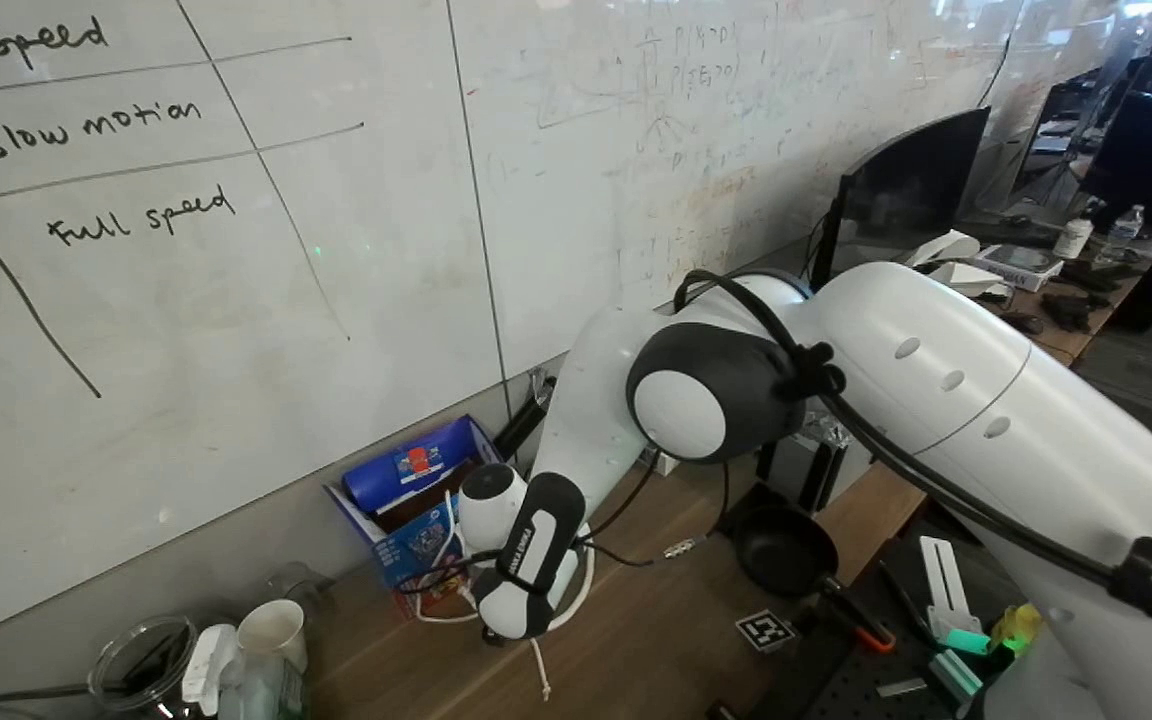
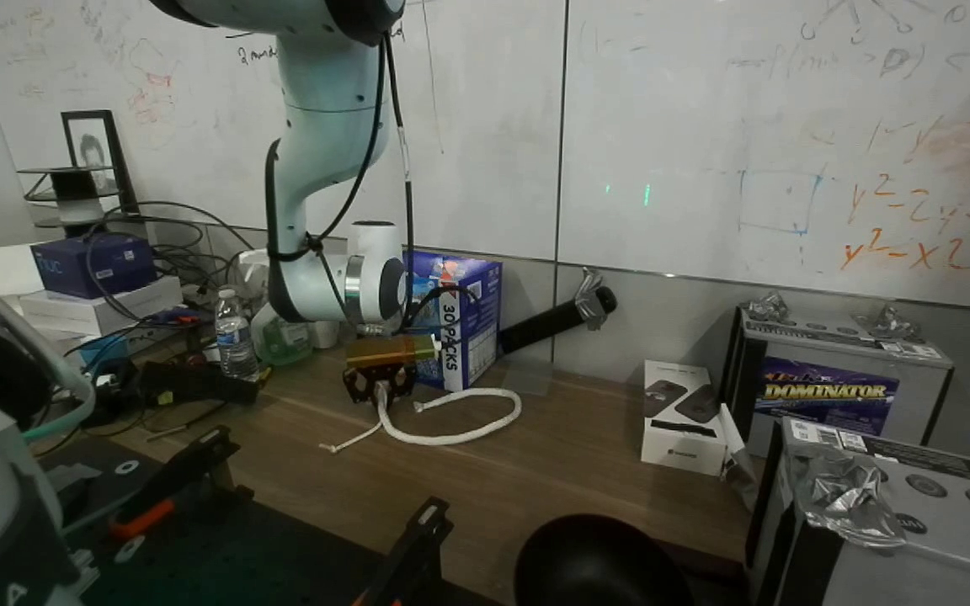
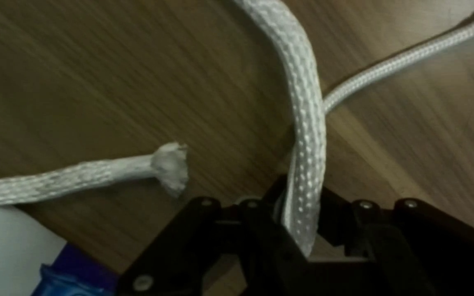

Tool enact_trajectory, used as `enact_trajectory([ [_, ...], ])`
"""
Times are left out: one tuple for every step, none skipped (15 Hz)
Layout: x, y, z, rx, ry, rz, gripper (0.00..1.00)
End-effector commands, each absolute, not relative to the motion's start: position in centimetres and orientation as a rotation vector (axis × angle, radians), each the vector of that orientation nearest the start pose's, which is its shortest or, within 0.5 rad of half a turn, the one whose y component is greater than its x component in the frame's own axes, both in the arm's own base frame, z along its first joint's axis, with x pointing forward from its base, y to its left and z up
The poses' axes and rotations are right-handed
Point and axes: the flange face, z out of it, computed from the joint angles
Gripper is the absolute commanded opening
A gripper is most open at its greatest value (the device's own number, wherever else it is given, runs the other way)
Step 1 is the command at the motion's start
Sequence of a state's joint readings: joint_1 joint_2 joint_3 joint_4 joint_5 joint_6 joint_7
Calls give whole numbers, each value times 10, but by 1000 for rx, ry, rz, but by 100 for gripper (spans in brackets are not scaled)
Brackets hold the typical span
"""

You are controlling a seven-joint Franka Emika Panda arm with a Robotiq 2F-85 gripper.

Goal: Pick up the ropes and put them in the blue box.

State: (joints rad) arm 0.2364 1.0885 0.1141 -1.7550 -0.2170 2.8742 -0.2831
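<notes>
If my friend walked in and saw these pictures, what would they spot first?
Probably the big white robot arm, reaching in from the right of an exterior view. Next, the thick white rope held in the gripper, its loop curling in front of the blue box. Then maybe the words "Slow motion" on the whiteboard behind, far left in an exterior view.

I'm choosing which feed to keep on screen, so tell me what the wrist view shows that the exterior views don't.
Only the wrist view: the woven texture of the ropes and frayed fibres at one loose end.

Only the exterior views: the robot arm and the whiteboard in both, plus, in an exterior view, 30 PACKS lettering on the blue box.

Shared: the ropes, the wooden tabletop and the blue box, though the wrist view seems to catch only a corner of it.
</notes>
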Motion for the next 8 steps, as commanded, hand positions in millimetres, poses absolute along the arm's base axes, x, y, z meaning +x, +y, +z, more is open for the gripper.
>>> enact_trajectory([
  [567,214,-30,-2897,-1176,-59,6],
  [567,213,-27,-2903,-1171,-60,6],
  [570,210,-22,-2917,-1164,-73,6],
  [572,206,-15,-2930,-1154,-82,6],
  [576,203,-4,-2957,-1144,-107,6],
  [580,199,8,-2982,-1133,-128,6],
  [585,195,25,-3015,-1119,-164,6],
  [590,192,39,-3047,-1108,-199,6],
])
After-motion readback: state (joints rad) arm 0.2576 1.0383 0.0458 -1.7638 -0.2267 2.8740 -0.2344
